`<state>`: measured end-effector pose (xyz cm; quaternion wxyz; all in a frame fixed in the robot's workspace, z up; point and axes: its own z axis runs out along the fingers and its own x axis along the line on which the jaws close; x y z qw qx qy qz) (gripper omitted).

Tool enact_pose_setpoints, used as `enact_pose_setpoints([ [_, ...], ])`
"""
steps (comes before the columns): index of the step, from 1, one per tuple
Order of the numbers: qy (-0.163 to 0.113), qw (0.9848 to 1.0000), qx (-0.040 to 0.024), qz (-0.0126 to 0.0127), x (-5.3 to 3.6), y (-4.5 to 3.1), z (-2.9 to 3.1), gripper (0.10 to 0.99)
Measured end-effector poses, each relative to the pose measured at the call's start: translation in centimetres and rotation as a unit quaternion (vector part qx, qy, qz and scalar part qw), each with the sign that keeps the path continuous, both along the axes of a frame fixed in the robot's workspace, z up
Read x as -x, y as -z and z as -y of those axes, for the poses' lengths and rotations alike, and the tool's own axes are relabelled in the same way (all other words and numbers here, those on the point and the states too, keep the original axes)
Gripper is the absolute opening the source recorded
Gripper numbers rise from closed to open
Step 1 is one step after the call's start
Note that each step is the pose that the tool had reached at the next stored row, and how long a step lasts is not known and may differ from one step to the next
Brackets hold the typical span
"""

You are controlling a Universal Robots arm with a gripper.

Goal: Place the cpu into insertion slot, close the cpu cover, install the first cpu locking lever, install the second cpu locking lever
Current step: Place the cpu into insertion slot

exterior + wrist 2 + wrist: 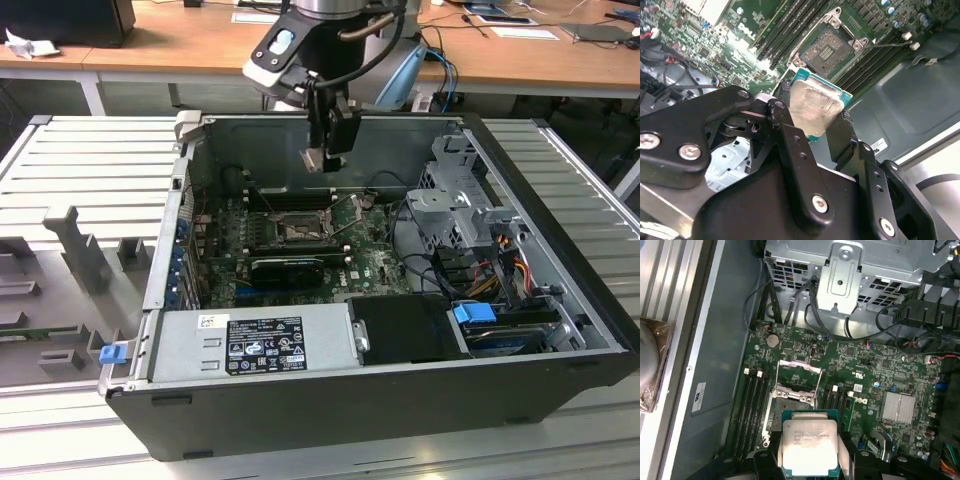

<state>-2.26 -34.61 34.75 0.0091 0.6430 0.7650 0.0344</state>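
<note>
Gripper (322, 158) of the single arm hangs inside the open computer case (400, 400), pinching the cpu (815, 107) by two opposite edges between its black fingers (785, 130). Held this way, the chip's pale metal face looks toward both wrist cameras. I judge its underside is turned to the green motherboard (865, 365), which leaves the contact side clear of the fingers. The cpu (807, 447) is in the air and apart from the insertion slot (791, 402), touching nothing but the gripper. The slot lies bare on the board, its dark contact field showing. The cpu cover (799, 363) seems to me to stand swung up at the slot's far edge, leaving the way in open. I cannot make out how the locking levers lie. Long black memory slots (752, 405) run close along both sides of the socket. A grey metal drive cage (845, 270) rises beyond the board, with dark cables (440, 262) trailing beside it. In the exterior view a long black card (290, 268) lies just in front of the socket, and the boxy power supply (255, 345) fills the case's near edge. The case rests on a ribbed metal desk (90, 160).
</note>
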Motion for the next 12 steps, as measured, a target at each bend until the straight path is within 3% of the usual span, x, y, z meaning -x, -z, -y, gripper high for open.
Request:
enact_pose_setpoints([
  [2,0.020,0.9998,-0.0001,0.0000,0.00,0.15,0.00,0.529],
  [9,0.024,0.9997,0.0001,-0.0019,0.00,0.68,0.00,0.529],
  [12,0.046,0.9989,-0.0001,-0.0019,0.00,0.75,0.00,0.529],
])
